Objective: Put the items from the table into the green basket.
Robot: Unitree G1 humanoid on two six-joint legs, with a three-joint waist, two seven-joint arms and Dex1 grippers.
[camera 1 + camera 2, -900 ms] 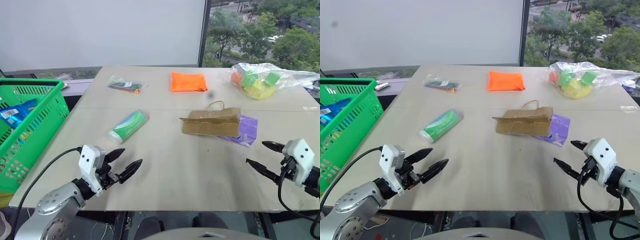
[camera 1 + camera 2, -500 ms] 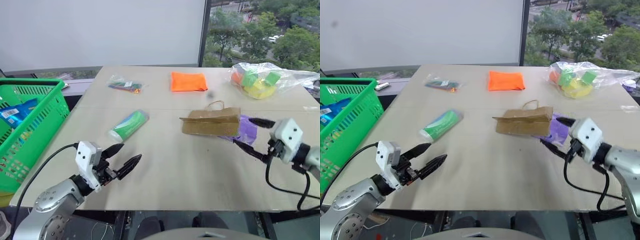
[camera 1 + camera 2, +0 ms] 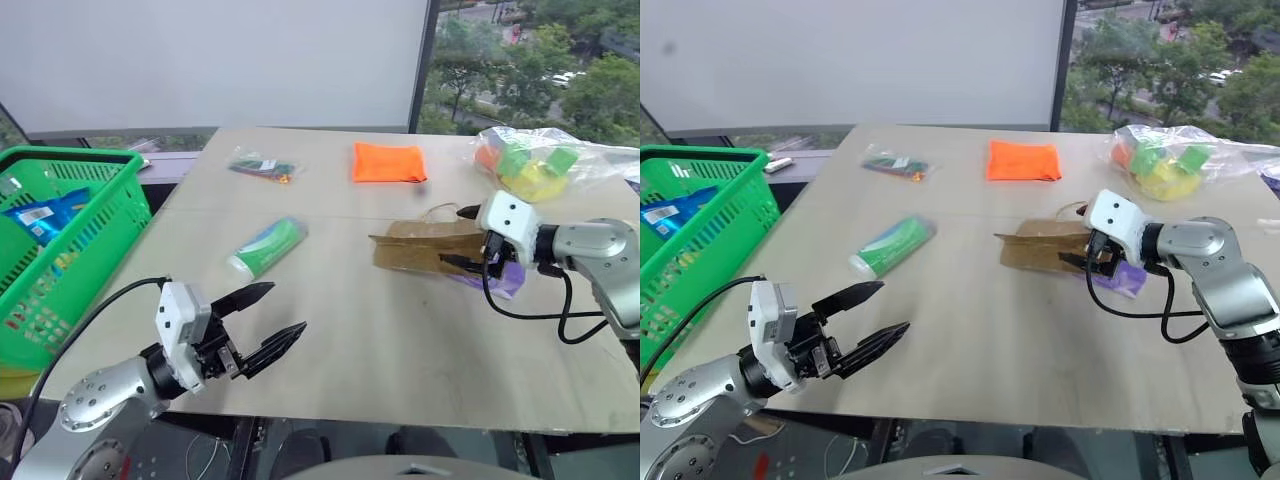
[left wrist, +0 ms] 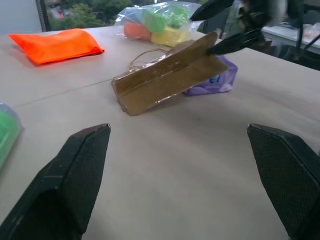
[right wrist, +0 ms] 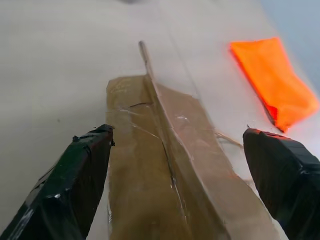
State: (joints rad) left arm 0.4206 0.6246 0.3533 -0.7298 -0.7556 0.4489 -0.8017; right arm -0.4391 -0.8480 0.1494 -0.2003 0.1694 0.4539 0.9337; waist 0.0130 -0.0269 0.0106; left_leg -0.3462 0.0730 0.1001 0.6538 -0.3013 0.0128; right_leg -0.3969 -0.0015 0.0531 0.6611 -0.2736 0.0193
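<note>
The brown paper bag (image 3: 420, 250) lies flat mid-table, partly over the purple packet (image 3: 506, 279). My right gripper (image 3: 450, 236) is open at the bag's right end, one finger on each side of it (image 5: 165, 165). I cannot tell whether the fingers touch it. My left gripper (image 3: 288, 307) is open and empty above the table's near left part. The green-and-white tube (image 3: 265, 247) lies ahead of it. Farther back are the orange cloth (image 3: 390, 162) and a clear bag of small coloured bits (image 3: 260, 167). A clear bag of coloured blocks (image 3: 530, 160) lies far right. The green basket (image 3: 95, 225) stands left of the table.
A blue packet (image 3: 42, 213) lies inside the basket. The beige table (image 3: 380, 350) has bare room along its near edge between my arms. A white wall and a window stand behind the far edge.
My right gripper has gone from the near right edge forward and left to the brown bag, and its fingers now stand either side of it. The left gripper has hardly moved. The camera shifted slightly.
</note>
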